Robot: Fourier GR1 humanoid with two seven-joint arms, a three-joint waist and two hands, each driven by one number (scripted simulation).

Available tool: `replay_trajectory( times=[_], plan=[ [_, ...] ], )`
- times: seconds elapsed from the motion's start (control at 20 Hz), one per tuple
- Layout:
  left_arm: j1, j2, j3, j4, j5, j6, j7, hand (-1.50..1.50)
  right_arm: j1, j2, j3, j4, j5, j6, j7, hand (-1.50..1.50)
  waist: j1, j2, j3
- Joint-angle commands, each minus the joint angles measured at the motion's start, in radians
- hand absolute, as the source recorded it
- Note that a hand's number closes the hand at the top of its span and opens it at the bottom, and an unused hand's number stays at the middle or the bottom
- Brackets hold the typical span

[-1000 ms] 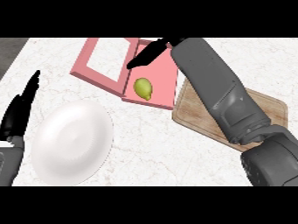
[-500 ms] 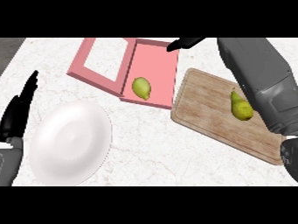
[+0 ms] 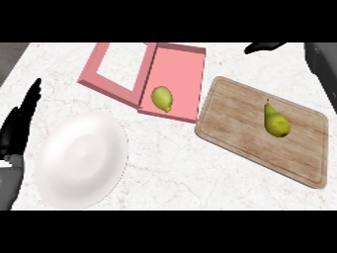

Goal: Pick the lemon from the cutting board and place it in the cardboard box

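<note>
Lemon (image 3: 161, 98): it lies inside the pink box (image 3: 188, 69), on the floor of the right compartment, near its near edge; no hand touches it.
Left hand (image 3: 16, 129): at the left edge of the view, fingers straight and pressed together, pointing far; it holds nothing and rests apart from the white plate (image 3: 81, 158).
White plate: left of centre, near side of the counter, nothing on it.
Cutting board (image 3: 253, 138): right of the box; a green pear (image 3: 275, 120) lies on it, no lemon.
Right hand (image 3: 266, 47): far right, dark fingers and part of the grey arm show, apart from the box; I cannot tell how far they are open.
Step, as I judge: the placing looks done; the next move calls only for pulling the right arm clear.
</note>
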Motion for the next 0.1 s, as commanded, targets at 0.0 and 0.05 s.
replay_trajectory(
  times=[0.0,0.05],
  plan=[
    [-0.002,0.010,0.004,0.002,0.009,-0.018,-0.008,0.00,0.032,-0.067,0.032,-0.005,0.035,0.069,-0.038,-1.50,0.009,0.005,0.001],
    [-0.008,0.005,0.003,0.002,0.005,-0.009,-0.009,0.00,0.030,-0.078,0.038,-0.009,0.041,0.079,-0.045,-1.50,0.011,0.006,0.001]
  ],
)
